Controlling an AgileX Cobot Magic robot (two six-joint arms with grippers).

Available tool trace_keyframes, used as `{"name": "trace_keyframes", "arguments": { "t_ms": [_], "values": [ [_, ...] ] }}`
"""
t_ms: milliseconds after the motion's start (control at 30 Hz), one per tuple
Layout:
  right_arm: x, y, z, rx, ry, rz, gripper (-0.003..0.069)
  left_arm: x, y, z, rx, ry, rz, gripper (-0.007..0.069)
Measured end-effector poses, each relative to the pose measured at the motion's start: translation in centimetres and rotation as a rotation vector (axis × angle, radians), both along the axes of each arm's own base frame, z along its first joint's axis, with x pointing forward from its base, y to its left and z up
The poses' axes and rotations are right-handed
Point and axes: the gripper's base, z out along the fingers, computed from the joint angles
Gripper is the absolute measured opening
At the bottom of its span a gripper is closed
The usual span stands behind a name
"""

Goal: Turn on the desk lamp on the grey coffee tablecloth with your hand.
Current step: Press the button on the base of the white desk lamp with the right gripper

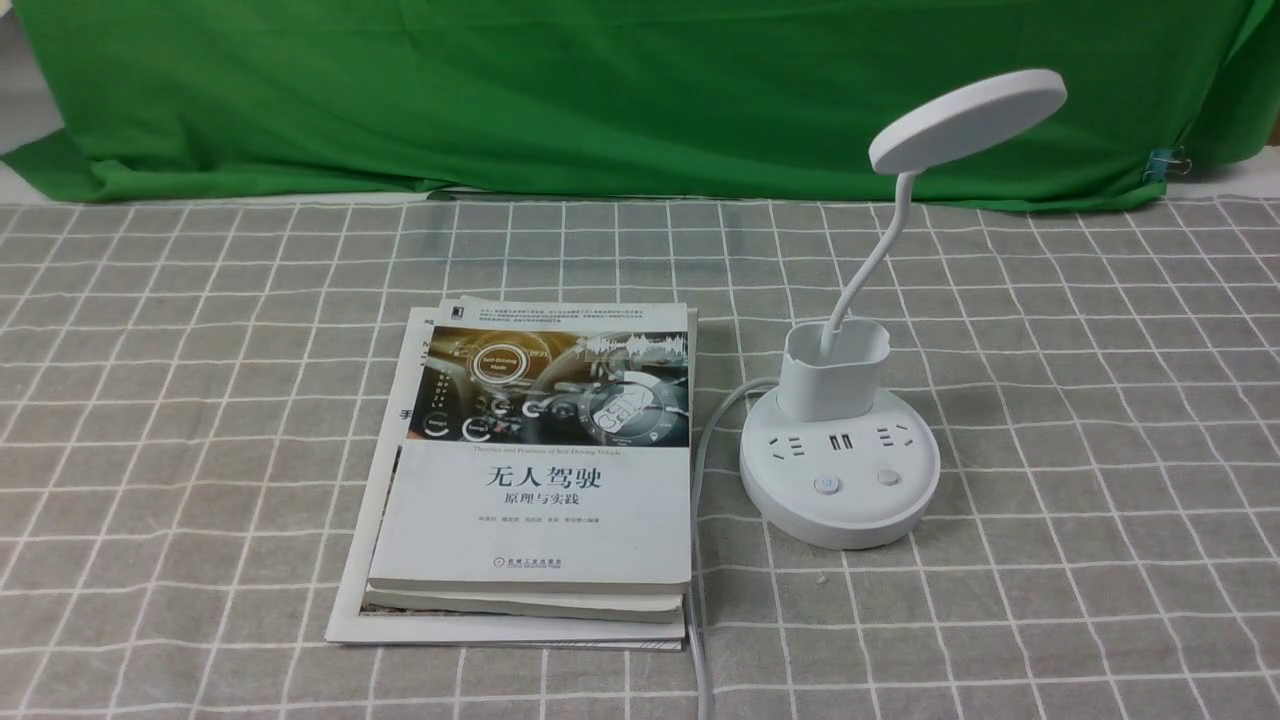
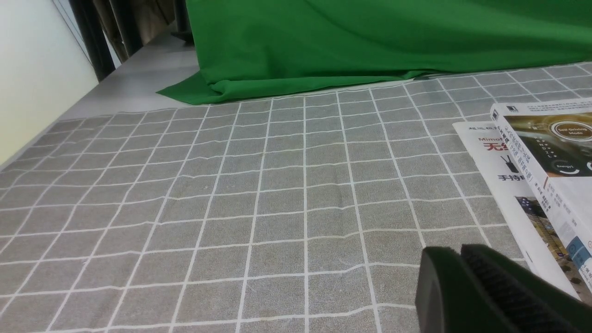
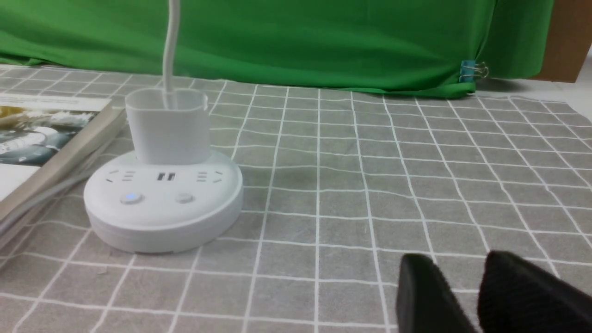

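The white desk lamp (image 1: 840, 480) stands on the grey coffee tablecloth (image 1: 1100, 400), right of centre, with its disc head (image 1: 968, 118) raised on a bent neck. Two round buttons (image 1: 826, 485) sit on the front of the base. In the right wrist view the lamp base (image 3: 162, 203) is ahead and off to one side, and one of its buttons (image 3: 131, 198) shows a faint blue glow. My right gripper (image 3: 460, 259) hovers over bare cloth, well apart from the lamp, open and holding nothing. My left gripper (image 2: 458, 249) is shut and empty, beside the books. Neither arm shows in the front view.
A stack of books (image 1: 540, 470) lies just left of the lamp, with the lamp's white cable (image 1: 700, 500) running between them toward the near edge. A green cloth (image 1: 600, 90) hangs along the back, with a binder clip (image 1: 1165, 162) at its right end.
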Motion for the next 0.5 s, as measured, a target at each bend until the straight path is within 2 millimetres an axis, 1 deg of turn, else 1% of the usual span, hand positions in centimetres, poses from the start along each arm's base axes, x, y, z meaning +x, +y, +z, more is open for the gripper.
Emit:
{"name": "trace_keyframes", "arguments": {
  "t_ms": [133, 167, 233, 267, 333, 367, 400, 467, 500],
  "values": [
    [0.0, 0.0, 0.1, 0.001, -0.013, -0.002, 0.0242, 0.0, 0.0, 0.0, 0.000, 0.000, 0.000, 0.0019],
    [0.0, 0.0, 0.3, 0.034, -0.029, -0.008, 0.0242, 0.0, 0.0, 0.0, 0.000, 0.000, 0.000, 0.0019],
    [0.1, -0.1, 0.9, 0.174, -0.081, -0.029, 0.0242, 0.0, 0.0, 0.0, 0.000, 0.000, 0.000, 0.0019],
    [0.1, -0.1, 0.9, 0.191, -0.080, -0.031, 0.0242, 0.0, 0.0, 0.0, 0.000, 0.000, 0.000, 0.0019],
    [0.1, -0.2, 1.7, 0.429, -0.152, -0.050, 0.0242, 0.0, 0.0, 0.0, 0.000, 0.000, 0.000, 0.0019],
    [0.1, -0.2, 1.8, 0.429, -0.158, -0.050, 0.0242, 0.0, 0.0, 0.0, 0.000, 0.000, 0.000, 0.0019],
    [0.1, -0.3, 2.2, 0.534, -0.190, -0.052, 0.0242, 0.0, 0.0, 0.0, 0.000, 0.000, 0.000, 0.0019],
    [0.1, -0.4, 2.5, 0.589, -0.223, -0.049, 0.0238, 0.0, 0.0, 0.0, 0.000, 0.000, 0.000, 0.0019],
    [0.0, -0.5, 2.9, 0.629, -0.271, -0.044, 0.0229, 0.0, 0.0, 0.0, 0.001, 0.000, 0.000, 0.0019]
  ]
}}
